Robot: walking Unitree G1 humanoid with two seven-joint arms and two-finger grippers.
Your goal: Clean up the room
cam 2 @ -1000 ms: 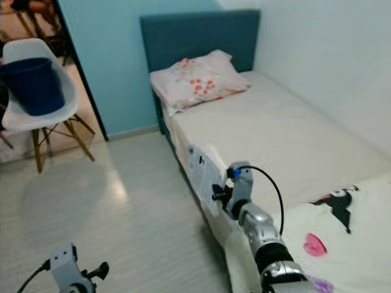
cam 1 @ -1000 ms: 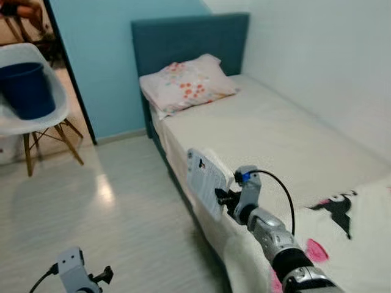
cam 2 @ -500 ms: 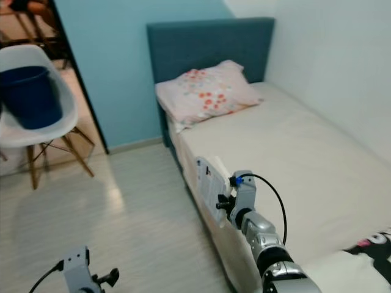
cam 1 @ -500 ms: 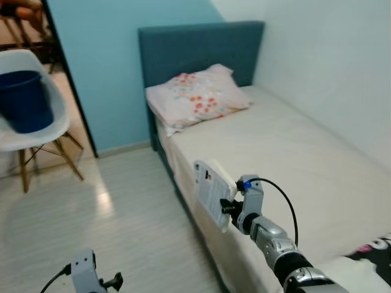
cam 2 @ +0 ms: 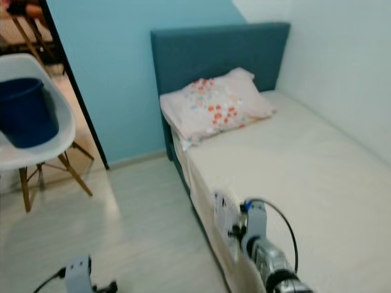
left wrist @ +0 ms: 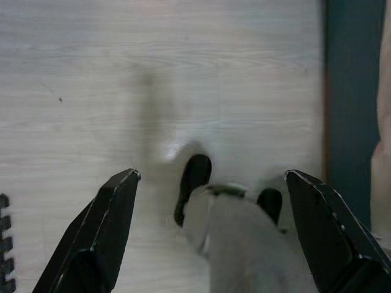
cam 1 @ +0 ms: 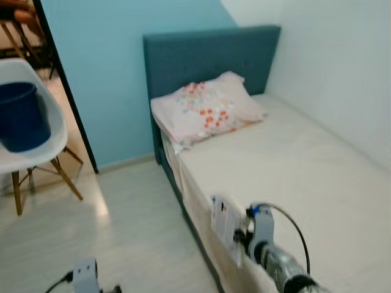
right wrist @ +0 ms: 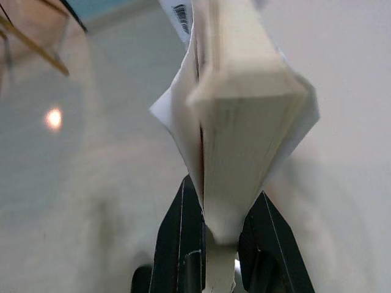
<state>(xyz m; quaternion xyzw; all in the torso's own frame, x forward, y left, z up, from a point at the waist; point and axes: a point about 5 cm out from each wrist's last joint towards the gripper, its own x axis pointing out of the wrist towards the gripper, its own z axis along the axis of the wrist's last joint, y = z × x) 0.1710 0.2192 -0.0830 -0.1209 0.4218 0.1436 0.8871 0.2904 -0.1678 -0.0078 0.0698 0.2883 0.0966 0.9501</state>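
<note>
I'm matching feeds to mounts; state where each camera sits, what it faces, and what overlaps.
Left eye, right eye: head stereo pair, looking down at the bed, pillow and chair; both arms show.
Left wrist: looks down past the open left hand at the floor.
Right wrist: looks along the right hand clamping a book.
Shared: the book appears in the eye views too.

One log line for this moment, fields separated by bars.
right claw: shut on book, beside bed edge | left claw: open, over floor | pillow: at headboard
</note>
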